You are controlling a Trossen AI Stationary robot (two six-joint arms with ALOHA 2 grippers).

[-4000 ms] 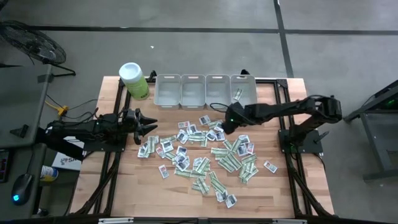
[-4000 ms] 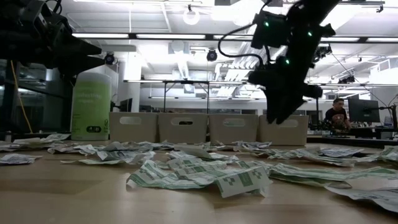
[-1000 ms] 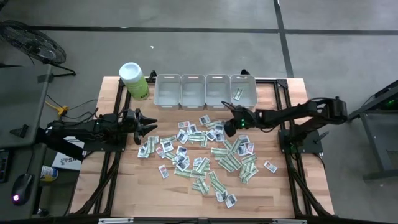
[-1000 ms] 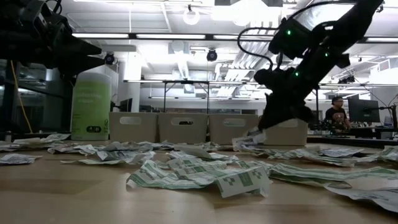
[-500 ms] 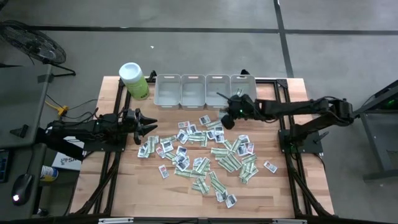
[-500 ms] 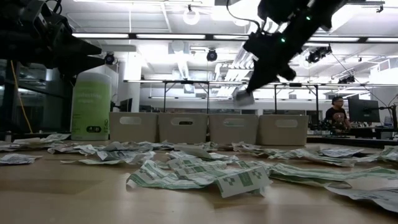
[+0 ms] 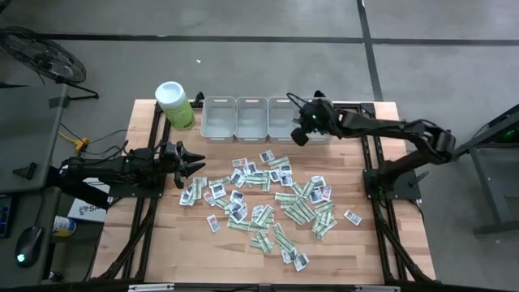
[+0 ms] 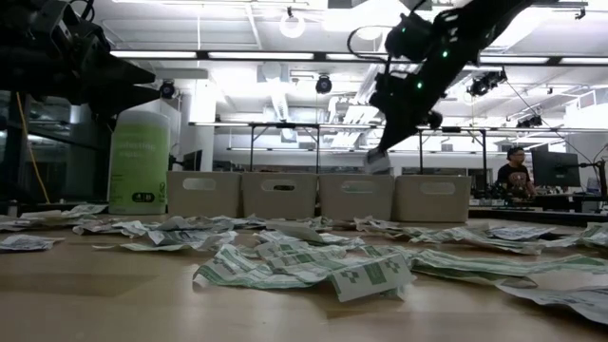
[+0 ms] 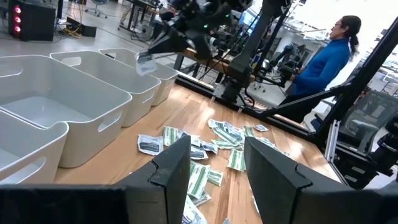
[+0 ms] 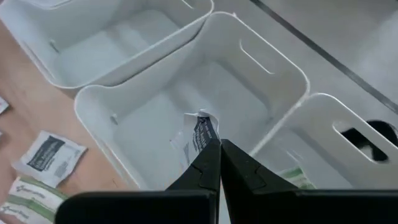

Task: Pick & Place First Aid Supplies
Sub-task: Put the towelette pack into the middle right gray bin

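Right wrist view: R gripper (image 10: 219,151) jaws pinching white packet (image 10: 198,134) over third grey bin (image 10: 261,68); L jaws part open.

Two dark jointed arms with black cables, green lights.

The high camera looks straight down, far enough off to take in the whole tabletop (image 7: 162,235) and both arms. The low camera sits at the tabletop's surface, facing level across it toward the row of grey bins (image 8: 285,195) and the room behind. Each wrist camera looks forward past its own tool: the left one along the bins at an angle, the right one close, down into them. All four views share that row of bins.
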